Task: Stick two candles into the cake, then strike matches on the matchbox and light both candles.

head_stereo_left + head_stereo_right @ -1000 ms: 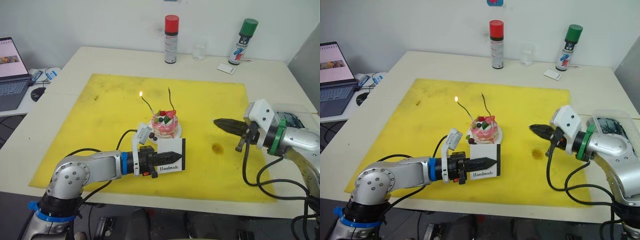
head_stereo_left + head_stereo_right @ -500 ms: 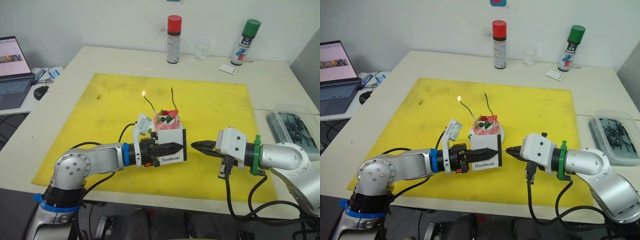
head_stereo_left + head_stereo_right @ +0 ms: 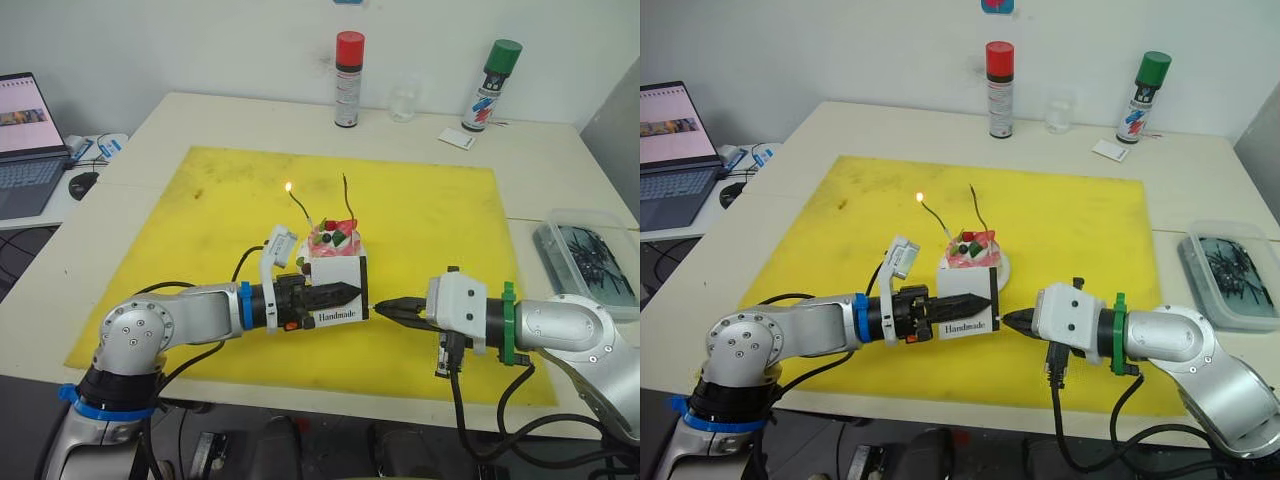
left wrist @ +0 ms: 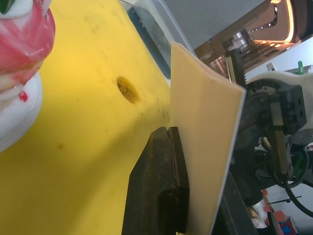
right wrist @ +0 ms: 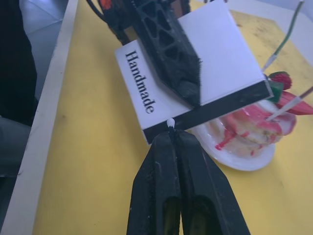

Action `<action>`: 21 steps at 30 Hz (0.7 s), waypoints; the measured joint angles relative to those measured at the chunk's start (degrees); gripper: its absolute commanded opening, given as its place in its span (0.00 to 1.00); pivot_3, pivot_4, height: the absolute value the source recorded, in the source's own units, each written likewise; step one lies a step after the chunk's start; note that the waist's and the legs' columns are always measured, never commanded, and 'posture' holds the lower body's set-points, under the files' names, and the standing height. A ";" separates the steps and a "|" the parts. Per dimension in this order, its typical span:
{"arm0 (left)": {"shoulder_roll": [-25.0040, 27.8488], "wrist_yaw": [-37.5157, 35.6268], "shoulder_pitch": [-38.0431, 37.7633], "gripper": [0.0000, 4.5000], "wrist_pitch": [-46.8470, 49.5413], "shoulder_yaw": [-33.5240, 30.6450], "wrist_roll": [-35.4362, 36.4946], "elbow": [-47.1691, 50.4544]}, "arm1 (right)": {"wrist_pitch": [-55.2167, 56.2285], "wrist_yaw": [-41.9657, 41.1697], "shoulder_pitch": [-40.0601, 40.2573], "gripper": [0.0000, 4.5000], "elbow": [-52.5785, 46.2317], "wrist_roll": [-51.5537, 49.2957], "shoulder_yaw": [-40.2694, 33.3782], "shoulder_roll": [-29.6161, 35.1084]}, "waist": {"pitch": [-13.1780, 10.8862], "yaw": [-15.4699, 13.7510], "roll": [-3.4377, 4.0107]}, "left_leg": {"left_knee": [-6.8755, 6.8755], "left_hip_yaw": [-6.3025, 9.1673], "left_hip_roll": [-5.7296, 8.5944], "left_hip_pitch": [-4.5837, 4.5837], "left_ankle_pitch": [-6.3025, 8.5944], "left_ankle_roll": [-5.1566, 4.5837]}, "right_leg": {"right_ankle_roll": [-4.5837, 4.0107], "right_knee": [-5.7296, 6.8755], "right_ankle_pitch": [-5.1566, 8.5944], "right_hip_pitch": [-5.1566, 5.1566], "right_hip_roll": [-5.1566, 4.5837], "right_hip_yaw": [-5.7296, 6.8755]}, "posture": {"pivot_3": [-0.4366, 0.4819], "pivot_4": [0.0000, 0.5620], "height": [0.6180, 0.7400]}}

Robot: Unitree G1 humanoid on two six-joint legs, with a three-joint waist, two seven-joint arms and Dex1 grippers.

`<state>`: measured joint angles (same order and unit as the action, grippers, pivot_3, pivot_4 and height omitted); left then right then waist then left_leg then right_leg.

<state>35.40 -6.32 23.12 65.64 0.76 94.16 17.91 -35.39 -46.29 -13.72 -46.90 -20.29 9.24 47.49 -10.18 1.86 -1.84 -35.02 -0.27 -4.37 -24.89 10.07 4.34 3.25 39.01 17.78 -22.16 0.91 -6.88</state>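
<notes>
Right wrist view: we are pinching a match (image 5: 170, 123) in our right gripper (image 5: 172, 142), its head touching the matchbox (image 5: 195, 73) strip just ahead. Our left gripper (image 3: 335, 294) is clamping that box; pressing too hard could snap the match.

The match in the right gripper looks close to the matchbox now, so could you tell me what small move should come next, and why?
Probably a quick drag of the match along the black striking strip. The right gripper pinches the match with its white tip at the strip, the left gripper holds the matchbox upright, and one candle in the cake is unlit while the other candle burns.
</notes>
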 measured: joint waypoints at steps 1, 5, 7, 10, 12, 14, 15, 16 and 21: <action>-0.39 0.00 0.16 0.00 0.00 0.03 0.00 -0.19 | -0.01 -0.01 -0.80 0.01 0.21 0.46 0.61 0.12 | 0.00 0.00 0.00 | 0.00 0.00 0.00 0.00 0.00 0.00 | -0.01 0.00 -0.01 0.00 0.00 0.00 | 0.48 0.27 1.00; -0.81 -0.01 0.29 0.00 0.00 0.05 -0.01 -0.29 | -0.01 -0.12 -2.14 0.01 1.52 1.71 2.09 0.31 | 0.00 -0.03 0.00 | 0.00 0.00 0.00 0.00 0.00 0.00 | -0.02 0.00 -0.01 0.01 0.00 0.01 | 0.48 0.27 1.00; -1.04 0.08 0.49 0.00 0.00 0.09 -0.02 -0.34 | 0.02 -0.52 -2.96 0.01 2.16 2.47 2.85 0.34 | 0.00 -0.04 0.00 | 0.00 0.00 0.00 0.00 0.00 0.00 | -0.02 0.00 -0.01 0.01 0.00 0.01 | 0.48 0.27 1.00; -1.22 0.18 0.48 0.00 0.02 0.11 -0.07 -0.48 | 0.18 -1.23 -3.31 0.01 2.25 3.32 3.31 0.88 | 0.00 -0.05 0.00 | 0.00 0.00 0.00 0.00 0.00 0.00 | -0.02 0.00 -0.01 0.01 0.00 0.01 | 0.48 0.27 1.00; -1.29 0.19 0.48 0.00 0.02 0.11 -0.09 -0.48 | 0.33 -1.67 -3.35 0.01 2.31 3.49 3.33 1.21 | 0.00 -0.05 0.00 | 0.00 0.00 0.00 0.00 0.00 0.00 | -0.02 0.00 -0.01 0.01 0.00 0.00 | 0.48 0.27 1.00; -1.36 0.19 0.48 0.00 0.02 0.11 -0.09 -0.48 | 0.40 -2.19 -3.37 0.01 2.35 3.77 3.33 1.43 | 0.00 -0.05 0.00 | 0.00 0.01 0.00 0.00 0.00 0.00 | -0.02 0.00 -0.01 0.01 0.00 0.01 | 0.48 0.27 1.00; -1.36 0.19 0.48 0.00 0.02 0.11 -0.09 -0.48 | 0.41 -2.33 -3.37 0.01 2.39 3.86 3.33 1.51 | 0.00 -0.05 0.00 | 0.00 0.01 0.00 0.00 0.00 0.00 | -0.02 0.00 -0.01 0.01 0.00 0.01 | 0.48 0.27 1.00; -1.36 0.19 0.48 0.00 0.02 0.11 -0.09 -0.48 | 0.41 -2.41 -3.37 0.01 2.43 3.88 3.33 1.52 | 0.00 -0.05 0.00 | 0.00 0.01 0.00 0.00 0.00 0.00 | -0.02 0.00 -0.01 0.01 0.00 0.01 | 0.48 0.27 1.00; -1.45 0.19 0.48 0.00 0.01 0.11 -0.09 -0.48 | 0.49 -3.09 -3.59 0.01 3.21 4.01 3.38 1.52 | 0.00 -0.05 0.00 | 0.00 0.01 0.00 0.00 0.00 0.00 | -0.03 0.00 -0.02 0.02 0.00 0.01 | 0.48 0.27 1.00</action>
<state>33.95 -6.13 23.60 65.66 0.87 94.07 17.43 -34.89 -49.38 -17.31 -43.69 -16.28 12.62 49.01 -10.18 1.81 -1.84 -35.03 -0.26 -4.37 -24.89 10.06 4.34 3.22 39.01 17.76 -22.14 0.91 -6.87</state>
